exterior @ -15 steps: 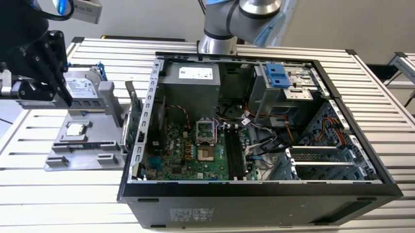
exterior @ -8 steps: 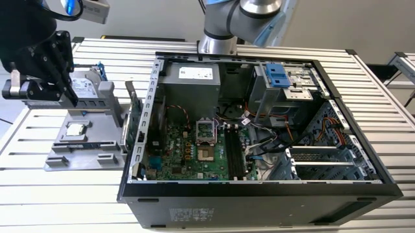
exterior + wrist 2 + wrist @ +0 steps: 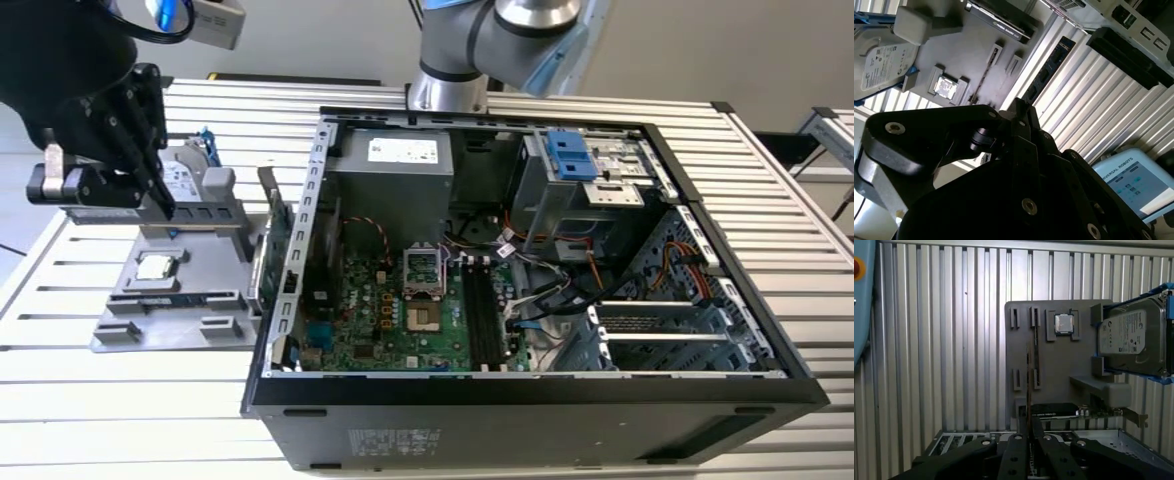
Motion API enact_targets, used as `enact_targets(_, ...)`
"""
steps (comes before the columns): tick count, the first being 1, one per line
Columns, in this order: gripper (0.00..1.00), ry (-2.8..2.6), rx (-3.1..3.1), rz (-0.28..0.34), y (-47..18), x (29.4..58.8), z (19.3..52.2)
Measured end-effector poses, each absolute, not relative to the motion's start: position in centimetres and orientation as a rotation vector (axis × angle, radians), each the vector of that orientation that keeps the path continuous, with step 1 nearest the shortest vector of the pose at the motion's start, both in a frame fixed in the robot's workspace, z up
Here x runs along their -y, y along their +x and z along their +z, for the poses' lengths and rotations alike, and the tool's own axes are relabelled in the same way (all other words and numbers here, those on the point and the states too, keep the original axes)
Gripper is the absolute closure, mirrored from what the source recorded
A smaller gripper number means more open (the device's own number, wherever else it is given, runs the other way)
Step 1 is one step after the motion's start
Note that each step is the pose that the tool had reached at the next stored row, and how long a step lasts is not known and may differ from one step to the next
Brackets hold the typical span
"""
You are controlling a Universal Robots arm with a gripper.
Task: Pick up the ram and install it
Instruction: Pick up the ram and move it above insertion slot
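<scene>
My gripper hangs over the grey parts holder at the exterior view's left, outside the open computer case. It is shut on the ram. In the first wrist view the ram shows edge-on as a thin stick running out from between the fingers of the gripper, just beside another ram stick in the holder. In the second wrist view the ram shows its flat side with dark chips, reaching out from the gripper. The motherboard's black slots lie inside the case.
On the holder sit a processor chip and a silver hard drive in a blue frame. A green expansion card stands between holder and case. A blue tablet-like pendant lies on the ribbed table.
</scene>
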State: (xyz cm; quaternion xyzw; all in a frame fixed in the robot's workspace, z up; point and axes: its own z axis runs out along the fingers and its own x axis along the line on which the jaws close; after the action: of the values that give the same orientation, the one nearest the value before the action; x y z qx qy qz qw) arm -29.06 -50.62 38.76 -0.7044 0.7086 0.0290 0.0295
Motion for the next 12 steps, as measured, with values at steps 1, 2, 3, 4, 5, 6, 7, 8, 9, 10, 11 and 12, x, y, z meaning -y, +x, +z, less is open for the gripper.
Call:
enact_targets(1,1.00,-2.173,-2.185,0.089,-28.9,50.6,38.8)
enact_targets(2,1.00,-2.172,-2.185,0.089,-28.8,50.6,38.8)
enact_targets(3,1.00,-2.172,-2.185,0.089,-28.6,50.6,38.8)
enact_targets(4,1.00,-2.173,-2.185,0.089,-28.5,50.6,38.8)
enact_targets(5,1.00,-2.172,-2.185,0.089,-28.3,50.6,38.8)
enact_targets(6,1.00,-2.172,-2.185,0.089,-28.2,50.6,38.8)
enact_targets(7,1.00,-2.173,-2.185,0.089,-28.0,50.6,38.8)
enact_targets(8,1.00,-2.173,-2.185,0.089,-27.9,50.6,38.8)
enact_targets(9,1.00,-2.173,-2.185,0.089,-27.8,50.6,38.8)
enact_targets(10,1.00,-2.173,-2.185,0.089,-27.7,50.6,38.8)
enact_targets(11,1.00,-2.172,-2.185,0.089,-27.6,50.6,38.8)
enact_targets(12,1.00,-2.172,-2.185,0.090,-27.4,50.6,38.8)
